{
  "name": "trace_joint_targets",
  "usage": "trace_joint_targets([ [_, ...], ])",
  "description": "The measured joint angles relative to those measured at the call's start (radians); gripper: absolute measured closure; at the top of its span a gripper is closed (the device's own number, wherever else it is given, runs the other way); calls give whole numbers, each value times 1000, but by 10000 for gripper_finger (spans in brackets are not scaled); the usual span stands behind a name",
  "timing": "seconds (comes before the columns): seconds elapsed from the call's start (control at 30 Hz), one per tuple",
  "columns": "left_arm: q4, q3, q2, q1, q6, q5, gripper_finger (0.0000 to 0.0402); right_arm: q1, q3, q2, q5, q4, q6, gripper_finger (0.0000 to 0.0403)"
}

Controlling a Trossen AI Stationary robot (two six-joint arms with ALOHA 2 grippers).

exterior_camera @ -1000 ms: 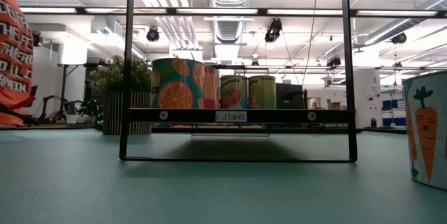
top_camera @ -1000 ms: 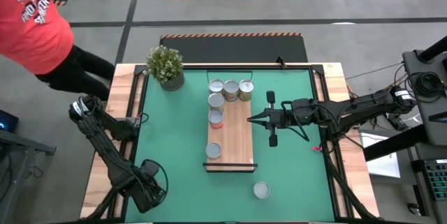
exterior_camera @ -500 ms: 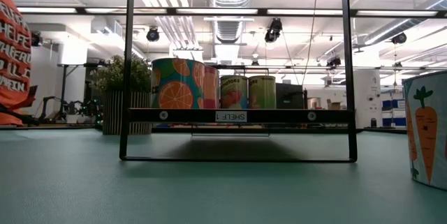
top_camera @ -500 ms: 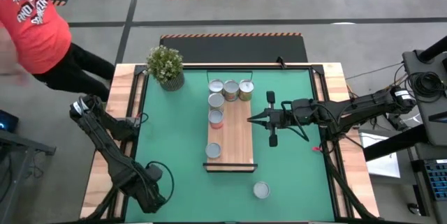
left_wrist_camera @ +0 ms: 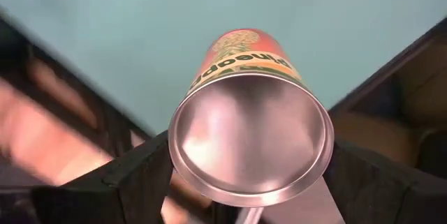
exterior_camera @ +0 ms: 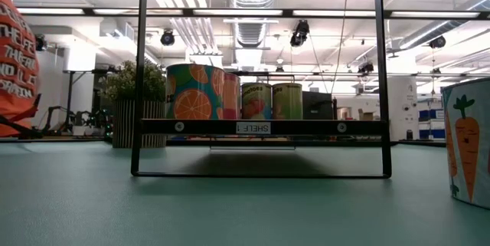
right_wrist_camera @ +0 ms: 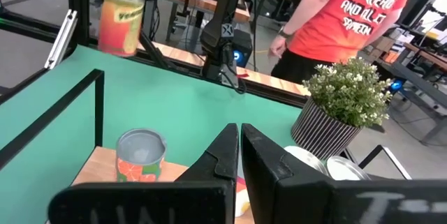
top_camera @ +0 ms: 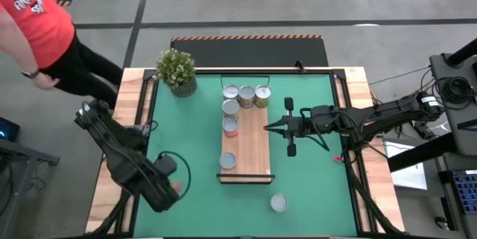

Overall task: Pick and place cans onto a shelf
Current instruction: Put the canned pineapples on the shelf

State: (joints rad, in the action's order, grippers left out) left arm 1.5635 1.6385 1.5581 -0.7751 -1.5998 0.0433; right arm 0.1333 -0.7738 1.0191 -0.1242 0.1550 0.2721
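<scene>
A can (left_wrist_camera: pixel 248 119) was held between the two dark fingers of the left gripper (top_camera: pixel 165 182). Its open silver end was turned to the wrist camera, and its red and green label pointed away over the green mat (top_camera: pixel 186 142). In the high view this gripper was seen at about 8 o'clock from the shelf (top_camera: pixel 253 146), well apart from it and near the mat's left edge. The carrying step was therefore judged to be in hand: the can was already lifted but not yet brought to the shelf.

The shelf lay in the middle of the mat. Several cans (top_camera: pixel 245 94) were grouped at its 12 o'clock end and down its left side, and one can (top_camera: pixel 227 161) stood near its 6 o'clock end. One more can (top_camera: pixel 279 203) stood on the mat at 5 o'clock from the shelf, not yet placed.

The right gripper (top_camera: pixel 270 126) waited at 3 o'clock, just beside the shelf's right edge, with its fingers closed together on nothing.

For the next move, the held can would probably have to be carried toward 2 o'clock, kept upright and set on a bare part of the plank, without the standing cans being knocked.
</scene>
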Motion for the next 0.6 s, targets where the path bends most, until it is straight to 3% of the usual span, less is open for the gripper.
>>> trace_joint_targets([
  [0.23, 8, 165, 0, 95, 235, -248, 93, 0, 0, -42, -10, -48, -2, 394],
  [0.6, 8, 297, 5, 356, 649, -341, 93, 0, 26, -128, -10, -112, -53, 394],
])
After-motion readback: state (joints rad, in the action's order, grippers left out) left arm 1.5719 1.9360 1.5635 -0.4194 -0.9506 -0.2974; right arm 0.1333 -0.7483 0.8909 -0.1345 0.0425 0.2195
